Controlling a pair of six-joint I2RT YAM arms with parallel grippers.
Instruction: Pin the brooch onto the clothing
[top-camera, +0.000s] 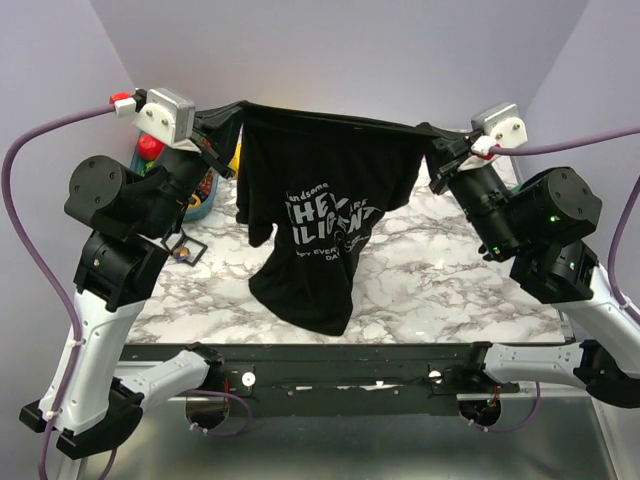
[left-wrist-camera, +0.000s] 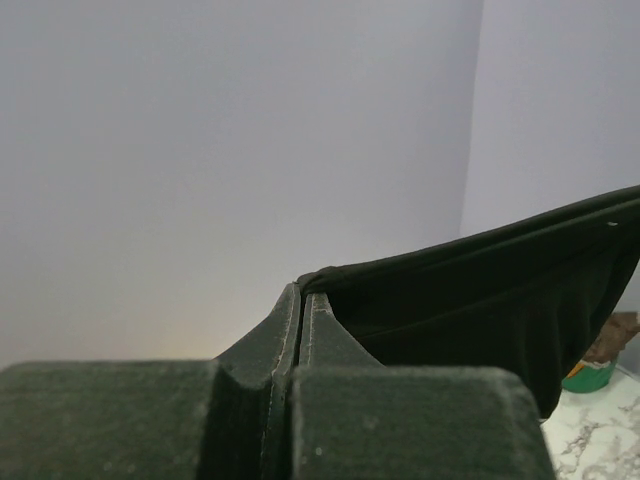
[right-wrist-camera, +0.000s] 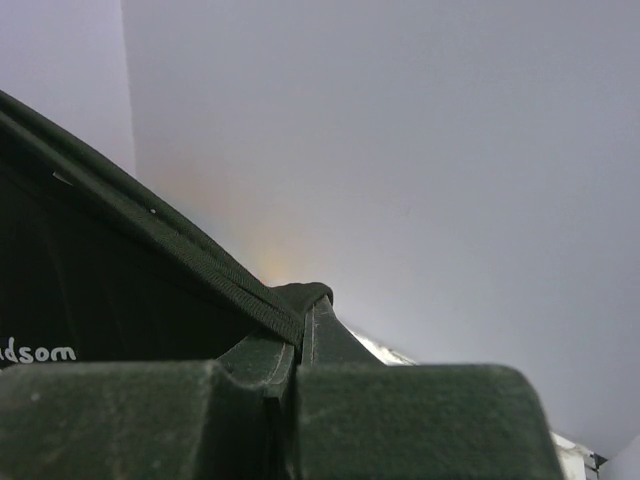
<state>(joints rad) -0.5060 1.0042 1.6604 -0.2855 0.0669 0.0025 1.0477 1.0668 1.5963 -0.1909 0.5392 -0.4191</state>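
Top external view: left gripper (top-camera: 212, 143) and right gripper (top-camera: 447, 150) each clamp a shoulder of the black T-shirt (top-camera: 305, 170), stretched sideways between them at upper centre. The brooch cannot be made out.

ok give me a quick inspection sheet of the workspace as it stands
surface: white-grey marble table
job's things: black T-shirt hung between both claws, hem over the table; brooch not made out
clutter: coloured items behind the left arm; small dark square on the marble
grippers: left claw and right claw shut on the shirt's top edge
cables: purple cables looping at both sides
surroundings: plain lavender walls
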